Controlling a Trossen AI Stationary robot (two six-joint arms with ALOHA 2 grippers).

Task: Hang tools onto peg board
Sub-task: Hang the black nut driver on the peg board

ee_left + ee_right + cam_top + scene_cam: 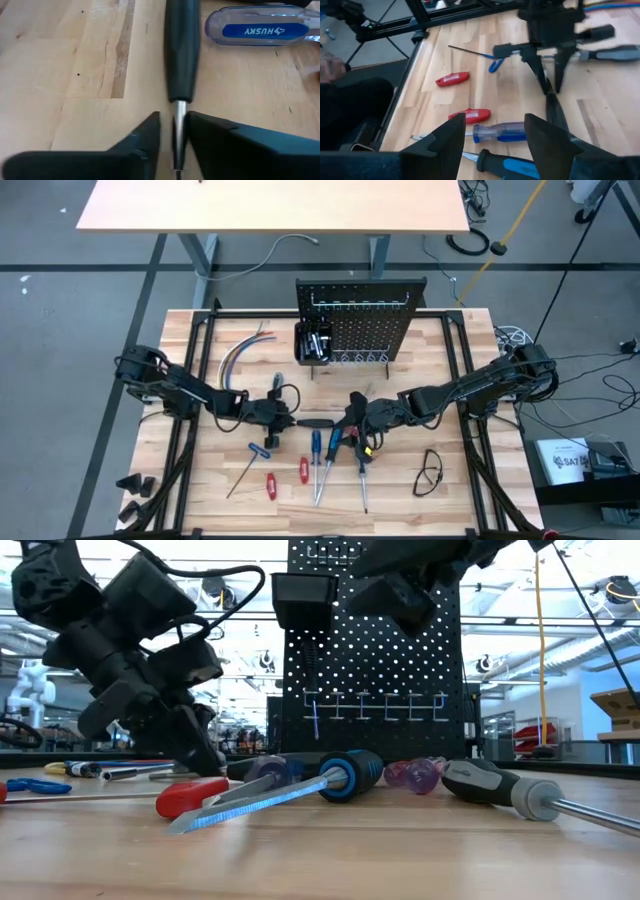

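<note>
pale wood table (pixel 450 380) over grey floor, second table at 12 o'clock; peg board (pixel 360 320) upright at the table's 12 o'clock edge, tools (pixel 318 465) loose toward 6 o'clock. left gripper (pixel 283 418) reaches in from 9 o'clock, low, fingers (pixel 145 135) closing around the metal shaft of a black screwdriver (pixel 181 50) at centre. right gripper (pixel 352 418) from 3 o'clock, jaws spread, gripping nothing.
</note>
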